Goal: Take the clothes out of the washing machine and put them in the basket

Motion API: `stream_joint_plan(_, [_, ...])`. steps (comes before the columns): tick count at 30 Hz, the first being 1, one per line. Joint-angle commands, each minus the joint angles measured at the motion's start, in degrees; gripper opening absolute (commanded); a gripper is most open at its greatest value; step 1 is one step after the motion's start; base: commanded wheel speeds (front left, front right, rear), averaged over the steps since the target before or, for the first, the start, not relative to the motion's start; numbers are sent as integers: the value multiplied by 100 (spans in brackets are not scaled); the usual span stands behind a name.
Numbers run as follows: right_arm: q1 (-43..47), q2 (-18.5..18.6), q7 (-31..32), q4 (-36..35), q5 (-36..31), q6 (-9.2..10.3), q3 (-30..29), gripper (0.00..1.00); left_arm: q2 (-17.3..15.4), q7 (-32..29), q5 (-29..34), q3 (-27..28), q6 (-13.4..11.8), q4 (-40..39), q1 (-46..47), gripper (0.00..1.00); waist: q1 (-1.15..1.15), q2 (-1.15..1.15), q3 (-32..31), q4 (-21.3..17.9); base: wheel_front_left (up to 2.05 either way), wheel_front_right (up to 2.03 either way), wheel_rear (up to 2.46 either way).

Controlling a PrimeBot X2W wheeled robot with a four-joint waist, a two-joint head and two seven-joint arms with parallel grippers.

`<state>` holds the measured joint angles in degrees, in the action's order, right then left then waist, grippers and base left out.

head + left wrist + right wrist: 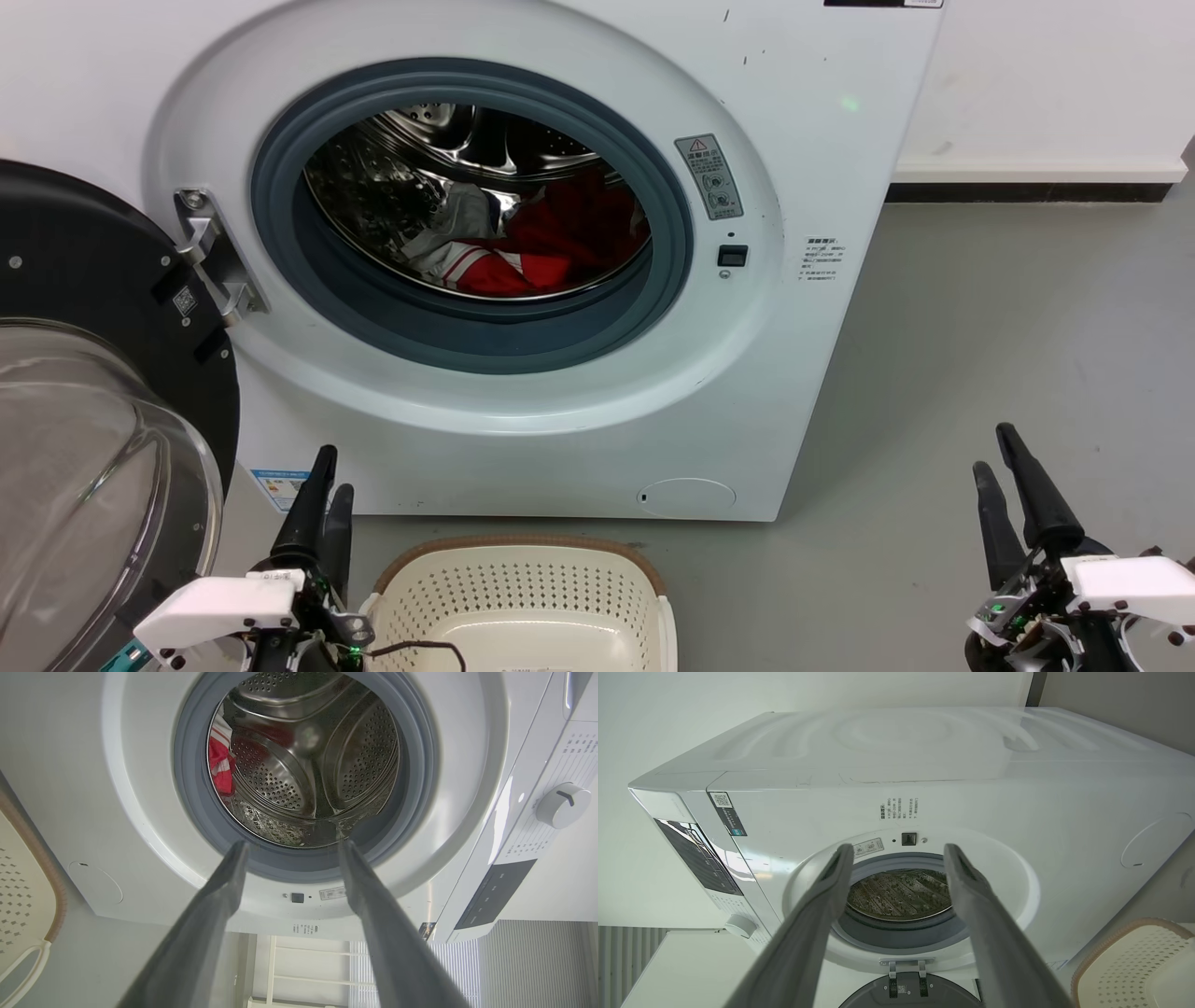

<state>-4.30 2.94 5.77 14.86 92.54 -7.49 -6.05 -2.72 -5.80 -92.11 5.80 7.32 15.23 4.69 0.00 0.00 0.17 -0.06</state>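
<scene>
While flanking small cream perforated plastic basket, held with left and right jaws parted and empty, ready for reaching red white-striped clothes heaped inside large white front-loading washing machine

head: high, looking down | wrists: low, near | all share washing machine front

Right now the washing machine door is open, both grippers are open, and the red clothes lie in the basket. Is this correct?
One thing is wrong: the red clothes lie in the drum of the washing machine, not in the basket, as the head view shows. The door is open, and both the left gripper and the right gripper are open.
</scene>
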Motion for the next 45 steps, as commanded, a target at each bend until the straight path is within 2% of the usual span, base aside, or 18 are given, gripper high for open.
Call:
stream_joint_plan(1, [-94,3,-72,-165,-45,0,49,100,-15,68,39,-63,8,-119,125,100,0,0,0,-2,0,0,0])
stream_joint_plan(7, [-4,2,-271,-317,-222,0,98,100,-28,275,247,-246,9,-203,148,100,0,0,-9,1,0,0,0])
stream_joint_plan(11, [44,2,-377,-396,-555,0,95,100,-31,381,610,-271,10,-291,155,100,0,0,-17,11,0,0,0])
stream_joint_plan(24, [159,1,-691,-857,-2546,0,147,100,-21,693,2276,-385,12,-647,162,100,0,0,-31,63,0,0,0])
stream_joint_plan(45, [357,-1,-1113,-1202,-5023,0,209,100,-97,1118,4479,-662,16,-616,316,100,0,0,-43,81,0,0,0])
